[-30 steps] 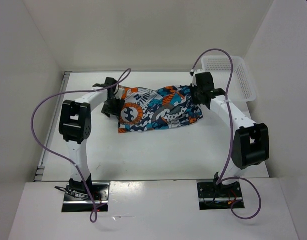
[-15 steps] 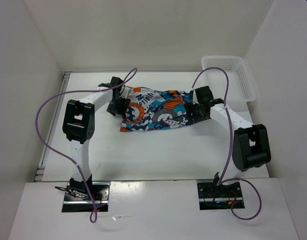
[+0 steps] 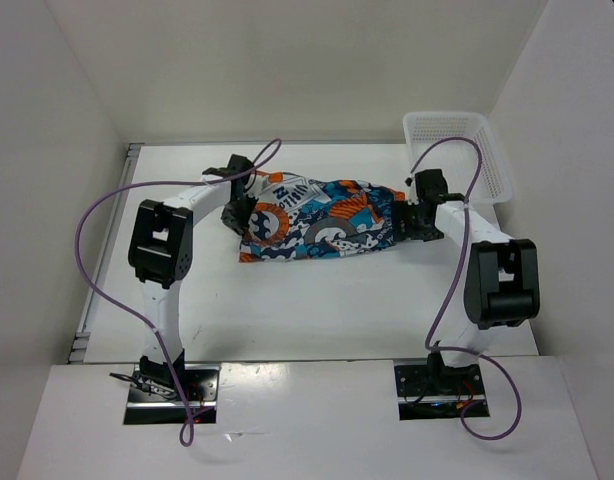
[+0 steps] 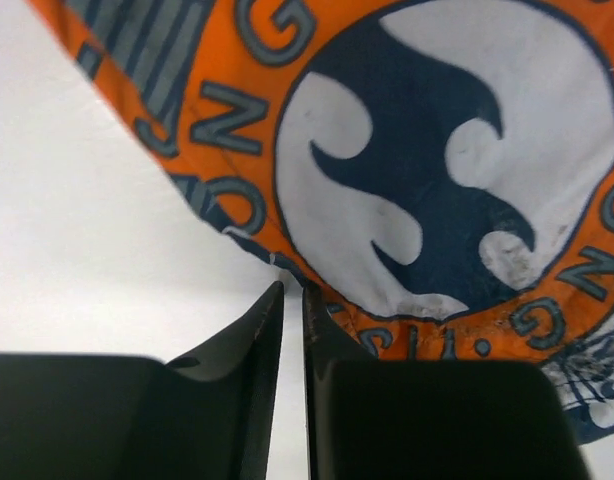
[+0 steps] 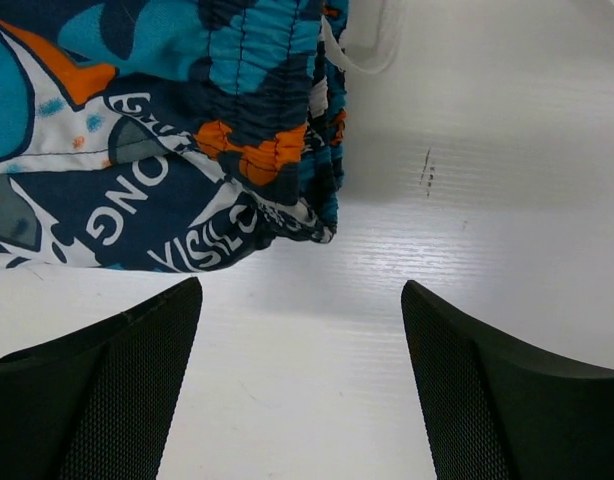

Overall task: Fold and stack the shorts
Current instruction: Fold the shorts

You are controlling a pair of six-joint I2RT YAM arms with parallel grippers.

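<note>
While beside the shorts [image 3: 317, 217], left tool [image 4: 293, 288] nearly closed, right tool [image 5: 299, 290] wide.

The only lettering is the print on the shorts [image 5: 187, 120]. Just beyond the fingertips of the right gripper [image 5: 299, 290], above the finger nearer the fabric, white capitals on dark navy read "ONG". A second line beneath them starts "VISL", and its end is lost in a fold. Straight ahead of the left gripper [image 4: 293, 290], grey capitals run round an orange ring; "G", "N" and "O" are clear, but the words are cut off. In the top view, dark letters on white beside that gripper are too small to read in full.
</note>
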